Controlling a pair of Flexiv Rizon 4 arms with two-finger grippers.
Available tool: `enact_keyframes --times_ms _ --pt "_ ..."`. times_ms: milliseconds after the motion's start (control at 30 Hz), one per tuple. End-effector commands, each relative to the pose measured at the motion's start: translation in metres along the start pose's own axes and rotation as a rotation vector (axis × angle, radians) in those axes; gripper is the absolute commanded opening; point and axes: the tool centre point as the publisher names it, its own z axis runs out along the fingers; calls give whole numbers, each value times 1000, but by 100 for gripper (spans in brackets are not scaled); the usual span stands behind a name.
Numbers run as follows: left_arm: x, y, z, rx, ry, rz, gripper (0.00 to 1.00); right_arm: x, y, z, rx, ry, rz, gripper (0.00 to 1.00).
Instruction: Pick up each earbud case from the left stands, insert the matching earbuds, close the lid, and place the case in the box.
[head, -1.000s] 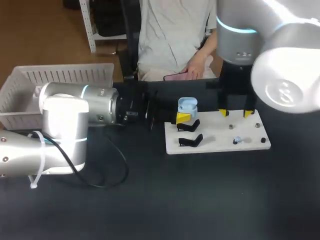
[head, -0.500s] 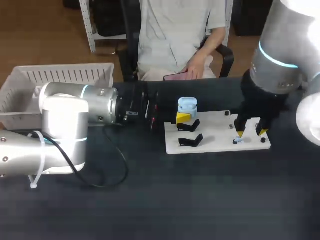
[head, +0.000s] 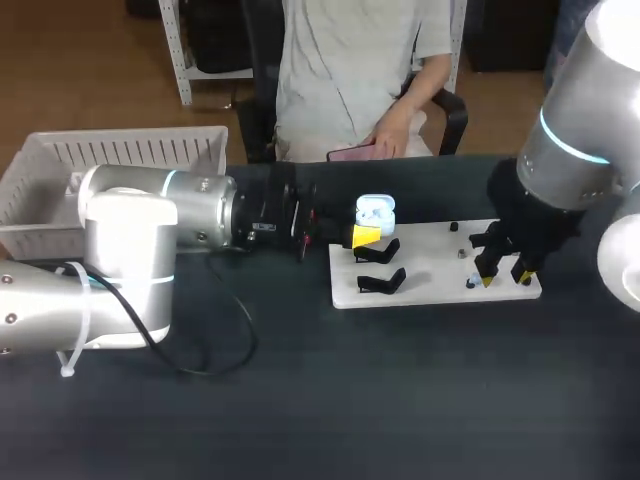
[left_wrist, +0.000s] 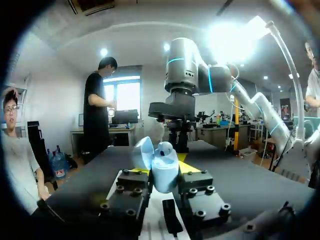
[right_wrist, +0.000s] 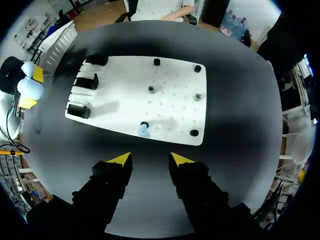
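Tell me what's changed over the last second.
The right gripper swung from the far edge of the board to its near right corner, close by the earbud, staying open. The left gripper, the open case it holds and the stands kept their places.

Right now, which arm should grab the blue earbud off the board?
Right. The right gripper is open with the earbud just ahead on the white board; the left gripper is shut on the open earbud case.

Right gripper (head: 504, 277): moved from the far edge of the flat white board (head: 425, 272) to its near right edge, now just beside the small pale-blue earbud (head: 470, 284).
Right arm: shifted from upper right toward the frame's right edge.
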Motion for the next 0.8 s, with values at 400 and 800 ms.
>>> enact_keyframes --times_ms 400,800 --pt "0 -1 1 -5 0 3 0 -21 5 26 -19 50 52 45" --pt "0 -1 1 -5 0 3 0 -26 7 32 -24 55 81 40"
